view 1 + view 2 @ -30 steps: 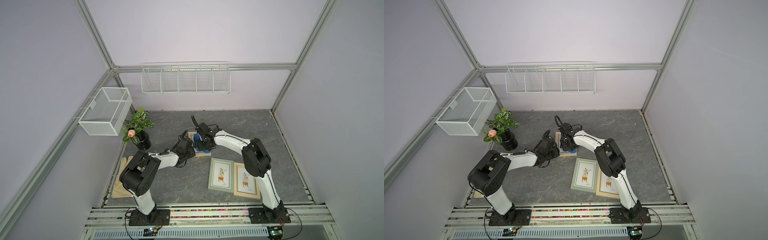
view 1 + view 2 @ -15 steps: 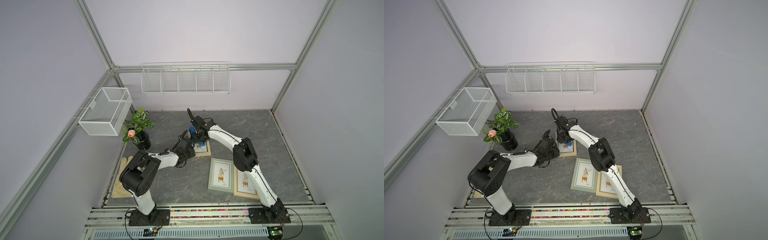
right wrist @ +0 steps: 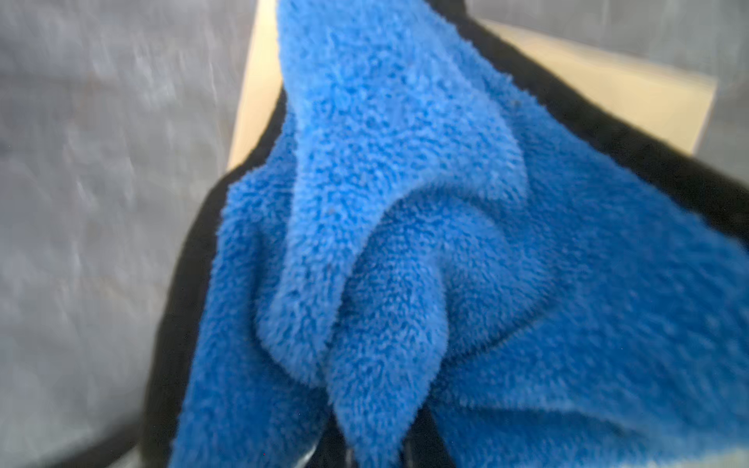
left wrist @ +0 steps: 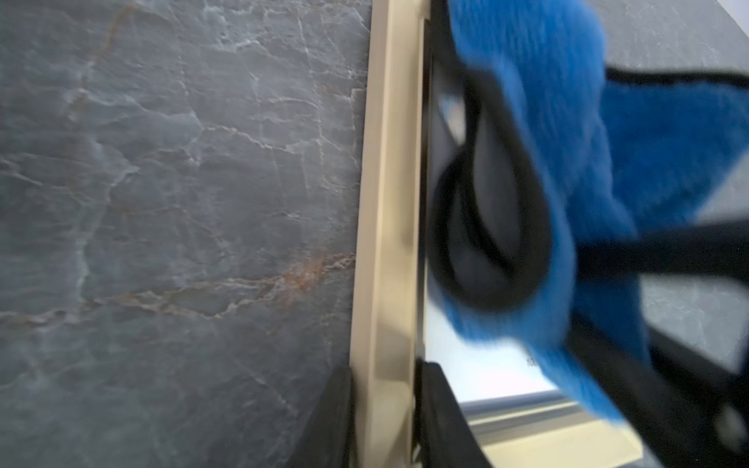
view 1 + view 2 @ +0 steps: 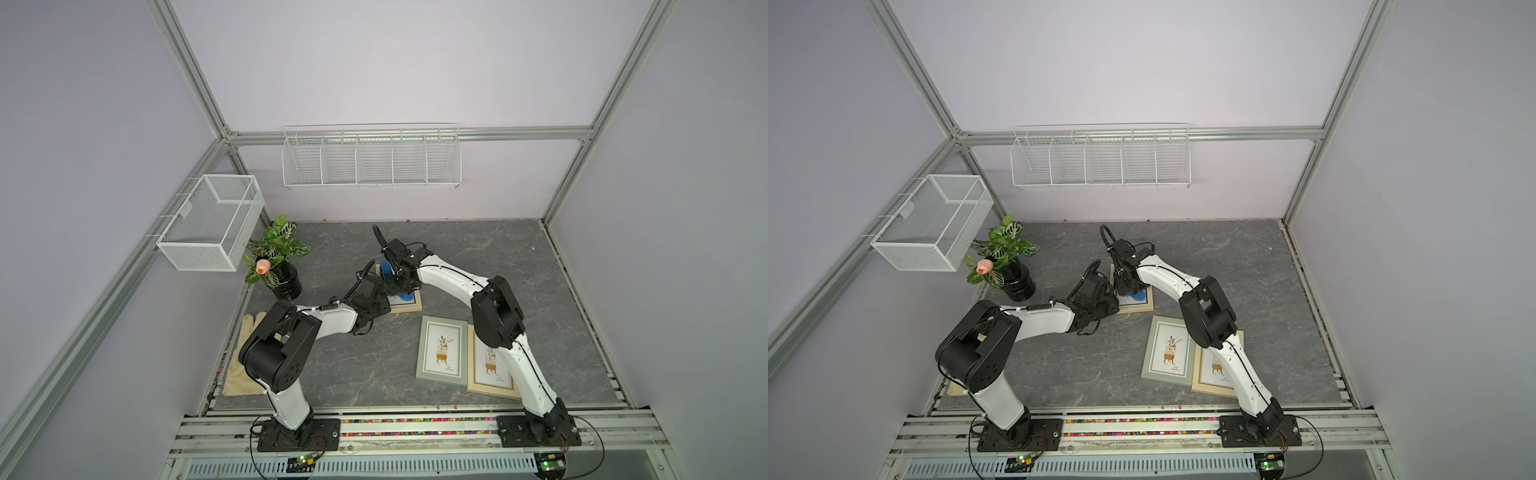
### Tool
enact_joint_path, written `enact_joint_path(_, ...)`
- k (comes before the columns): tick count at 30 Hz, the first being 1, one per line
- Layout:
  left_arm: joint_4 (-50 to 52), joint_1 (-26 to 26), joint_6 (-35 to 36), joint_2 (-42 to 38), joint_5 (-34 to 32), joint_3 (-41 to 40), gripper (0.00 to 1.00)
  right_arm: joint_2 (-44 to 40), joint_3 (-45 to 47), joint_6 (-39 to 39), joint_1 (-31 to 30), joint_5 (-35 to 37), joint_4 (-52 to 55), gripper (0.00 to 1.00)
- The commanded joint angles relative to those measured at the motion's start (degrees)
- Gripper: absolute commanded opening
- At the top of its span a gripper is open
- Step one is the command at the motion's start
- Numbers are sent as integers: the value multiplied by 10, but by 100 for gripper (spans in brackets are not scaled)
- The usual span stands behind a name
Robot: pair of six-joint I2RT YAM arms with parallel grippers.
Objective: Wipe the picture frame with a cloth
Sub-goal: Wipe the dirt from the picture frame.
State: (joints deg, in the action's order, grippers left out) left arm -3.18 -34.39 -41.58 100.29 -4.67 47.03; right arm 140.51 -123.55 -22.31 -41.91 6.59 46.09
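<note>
Two grippers met at the picture frame [image 5: 409, 306], which lay flat on the grey marbled table [image 5: 478, 257] just left of centre in both top views; the left gripper [image 4: 385, 368] was clamped on one pale wooden rail of that frame, one black finger [image 4: 330, 417] against the rail's outer side over the stone and the other on its inner side over the glass, both at the lower middle of the left wrist view; the right gripper [image 5: 397, 286] was closed on the cloth [image 3: 405, 202] and pointed down at the frame's face; its fingertips were buried in the plush in the right wrist view, where the blue folds with their dark edge filled most of the picture and a corner of the frame showed at the upper right; in the left wrist view the cloth hung bunched over the glass in the right half, blurred; in a top view blue showed on the frame on both sides of the right gripper; lower and to the right, a grey-green frame [image 5: 442, 351] and a light wood frame [image 5: 492, 368] lay side by side, the second partly under the right arm; a potted plant [image 5: 276, 257] stood at the table's left edge; a beige glove [image 5: 243, 370] lay at the lower left, partly behind the left arm; a mesh basket [image 5: 210, 222] hung on the left wall and a wire rack [image 5: 370, 156] on the back wall
</note>
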Motion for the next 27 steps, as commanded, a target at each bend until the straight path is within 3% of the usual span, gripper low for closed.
enact_joint_path(1, 127, 4, -17, 27, 4, -38, 19, 75, -109, 13, 12, 6, 81, 7)
enact_joint_path(4, 134, 4, -20, 20, -2, -41, 19, 110, -176, 15, 18, 28, 128, 7)
enact_joint_path(8, 143, 4, -19, 12, -10, -42, 19, 90, -153, 16, 34, 69, 137, 7)
enact_joint_path(11, 149, 4, -17, 7, -10, -40, 19, 31, -71, 28, 36, 66, 93, 7)
enact_joint_path(19, 189, 4, -13, -21, -3, 0, 21, -111, 93, 39, 32, -23, -35, 7)
enact_joint_path(27, 268, 8, 5, -103, -20, 47, 41, -276, 326, 52, 33, -92, -171, 8)
